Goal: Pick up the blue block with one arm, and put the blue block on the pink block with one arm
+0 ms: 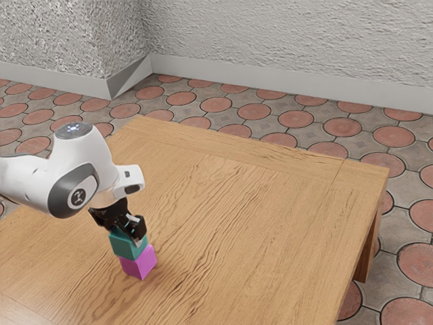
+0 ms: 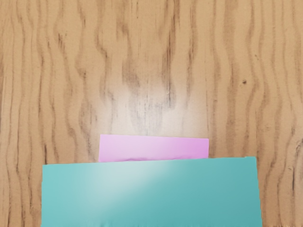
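The blue block (image 1: pixel 127 245), teal in shade, is not being gripped by the jaws, which are being held open around its upper part, as is being recorded in the exterior view. The block is being carried on top of the pink block (image 1: pixel 139 263), the two being in contact, with the upper block being offset slightly toward the exterior view's left, so that the stack is not quite flush. The pink block is being borne by the wooden worktop (image 1: pixel 257 203), near its front edge and toward the exterior view's left. The white arm (image 1: pixel 61 179) is being observed at the exterior view's left, with its hand being directed downward over the stack. In the wrist view, the blue block (image 2: pixel 151 194) is being recorded directly under the hand as a broad teal face, and a narrow strip of the pink block (image 2: pixel 154 147) is being shown past one edge of it, against the grain of the worktop (image 2: pixel 151 71). The worktop is being surrounded by a floor (image 1: pixel 304 122) of round reddish tiles, and this is being bounded by rough grey walls (image 1: pixel 284 34).
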